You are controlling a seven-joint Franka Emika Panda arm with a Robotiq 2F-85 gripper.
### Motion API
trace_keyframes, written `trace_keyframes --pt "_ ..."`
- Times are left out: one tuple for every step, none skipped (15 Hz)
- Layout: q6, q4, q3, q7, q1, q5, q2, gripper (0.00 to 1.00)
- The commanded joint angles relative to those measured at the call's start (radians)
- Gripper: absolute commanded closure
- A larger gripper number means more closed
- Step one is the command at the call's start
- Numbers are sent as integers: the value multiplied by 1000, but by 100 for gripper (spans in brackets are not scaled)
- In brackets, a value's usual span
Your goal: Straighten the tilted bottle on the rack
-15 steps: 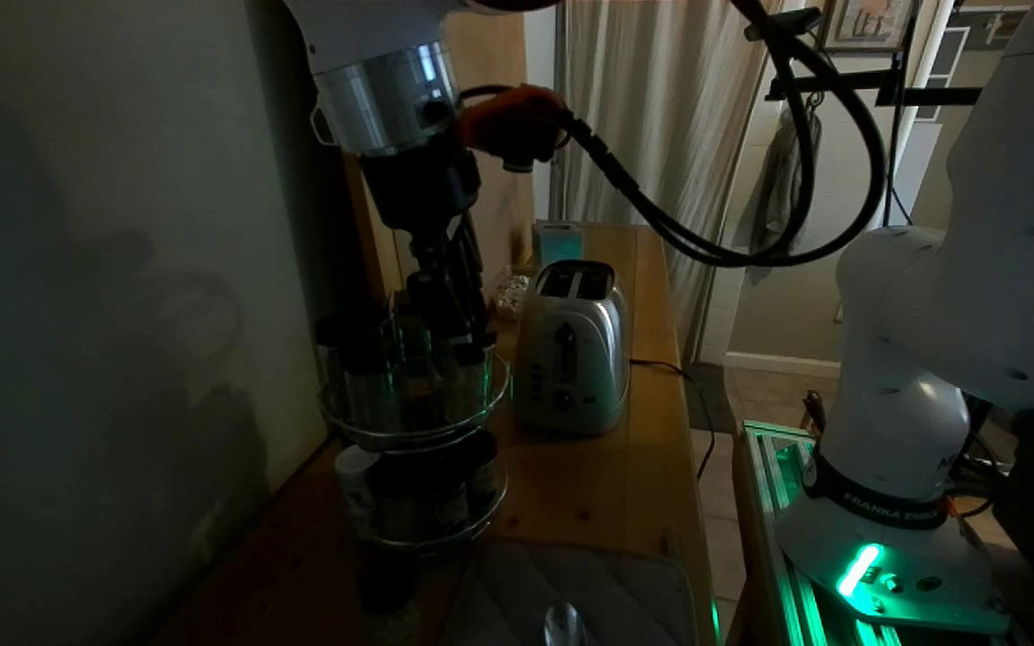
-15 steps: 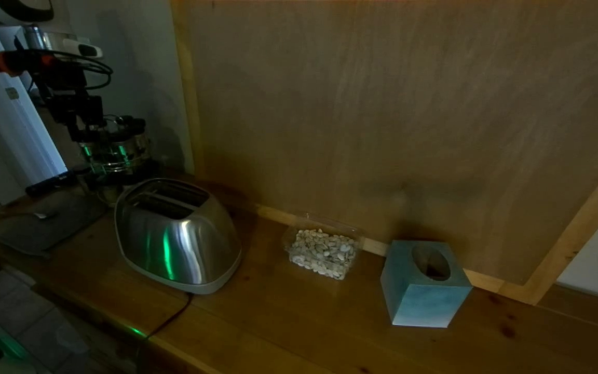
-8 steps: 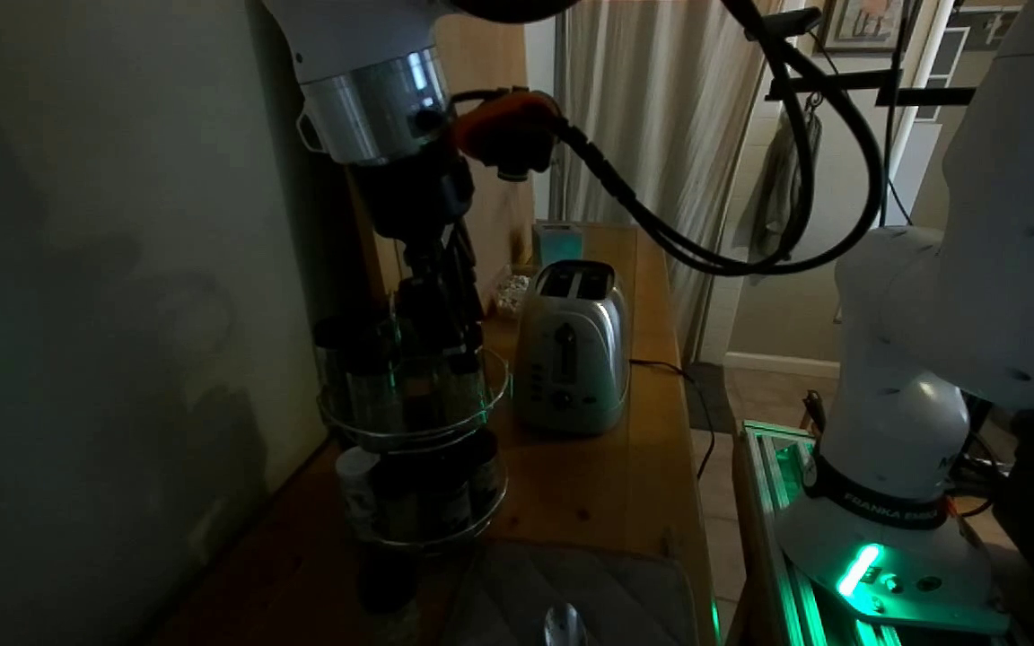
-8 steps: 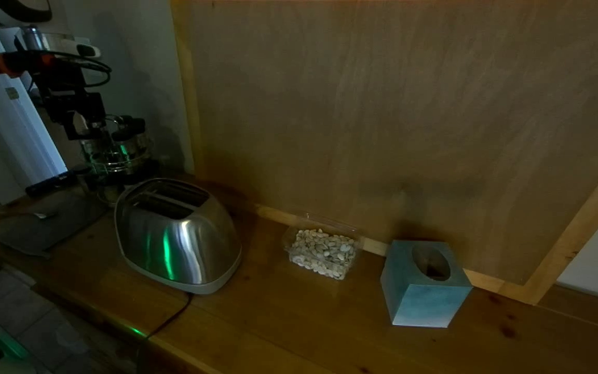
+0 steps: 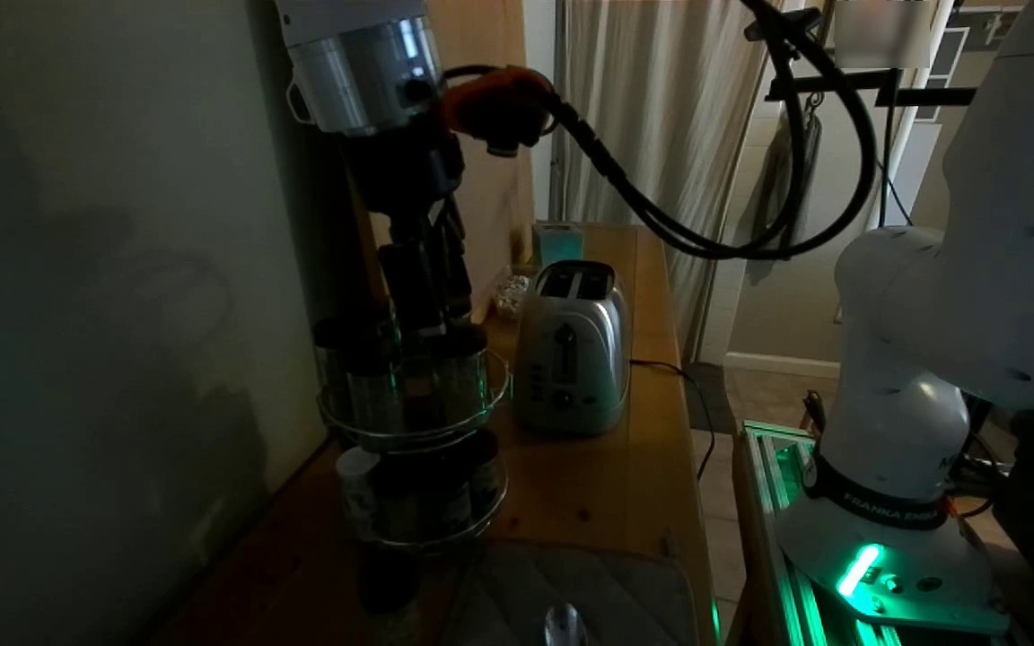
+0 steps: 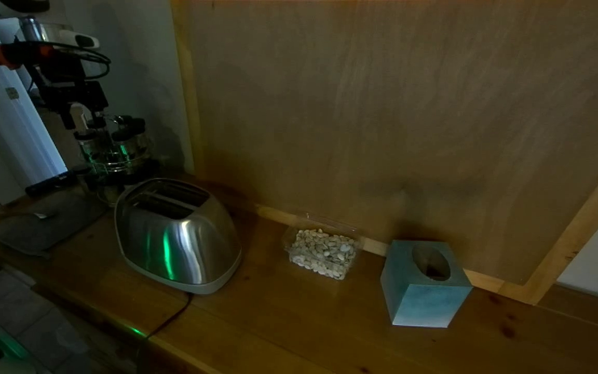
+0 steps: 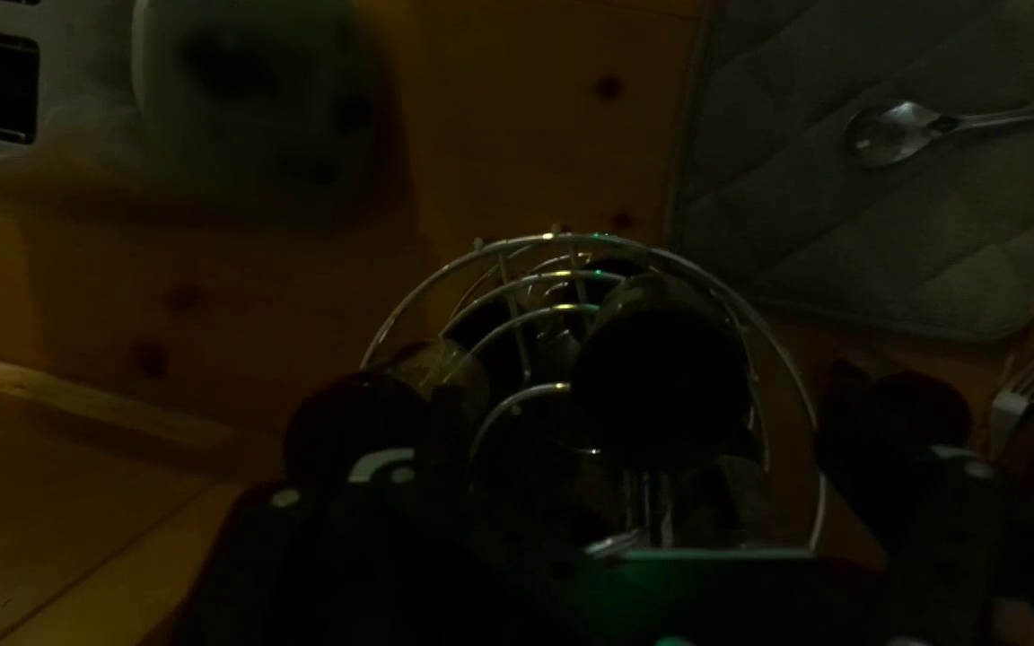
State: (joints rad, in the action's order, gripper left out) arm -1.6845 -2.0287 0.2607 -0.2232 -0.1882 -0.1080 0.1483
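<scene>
Bottle [image 5: 460,375] seemingly upright, end effector [image 6: 85,125] higher

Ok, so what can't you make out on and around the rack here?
Part of the rack: hidden behind the pincer, wrist view.
What the lower-tier jars hold: lost in darkness, in an exterior view.
Spoon: handle cut off by the wrist view's right edge.

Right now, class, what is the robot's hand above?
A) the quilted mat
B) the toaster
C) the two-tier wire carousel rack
C: in both exterior views the hand hangs over the two-tier wire carousel rack, and the wrist view shows the rack's round rims below.
</scene>
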Motion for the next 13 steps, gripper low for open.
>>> trace_keyframes --pt "20 45 -24 -30 8 22 48 0" --pt "10 50 -29 -38 12 23 62 0" --pt "12 57 -35 -45 15 27 75 0" --pt "14 65 -39 -55 18 32 85 0" --pt "19 72 -43 -61 21 42 93 0" --pt "22 75 -46 -65 22 54 104 0" --pt "15 74 -49 -61 23 63 112 0" --pt "14 73 -53 -56 24 77 122 0" --pt "3 67 -41 -49 23 39 104 0" --pt "3 68 -42 -49 23 41 109 0" --pt "3 67 -41 -49 23 41 109 0" --pt "3 67 -41 -49 23 41 107 0" --pt "3 67 -41 -49 23 41 105 0"
